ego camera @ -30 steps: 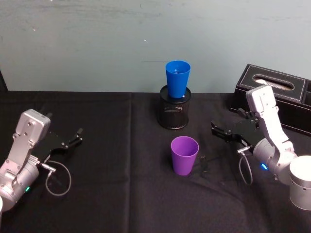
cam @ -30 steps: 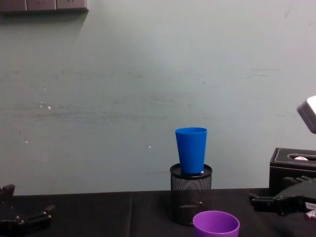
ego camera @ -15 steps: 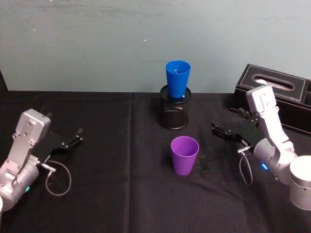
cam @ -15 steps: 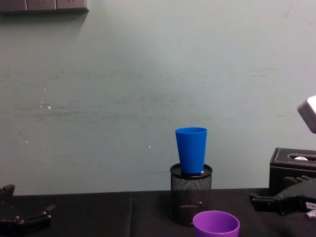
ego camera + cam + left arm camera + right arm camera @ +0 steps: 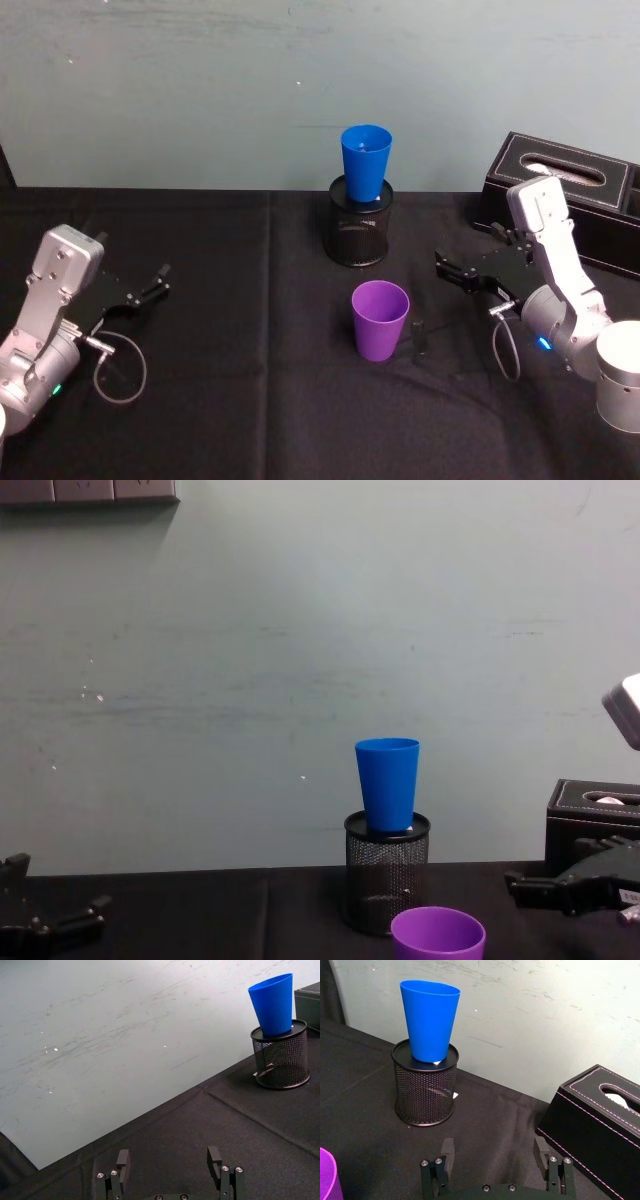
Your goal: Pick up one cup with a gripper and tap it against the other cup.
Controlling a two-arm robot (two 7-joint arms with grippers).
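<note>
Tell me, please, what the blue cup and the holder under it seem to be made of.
The blue cup looks like smooth plastic: plain, evenly coloured walls with a soft sheen. The black holder looks like metal mesh, probably painted: fine perforated wall under a solid rim. Neither material is certain from looks alone.

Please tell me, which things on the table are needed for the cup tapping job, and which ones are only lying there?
Needed:
- purple cup, upright on the cloth
- blue cup, standing on the upturned pen holder
- right claw, open, right of the purple cup

Only lying there:
- mesh pen holder
- black tissue box
- left claw, open, far left
</note>
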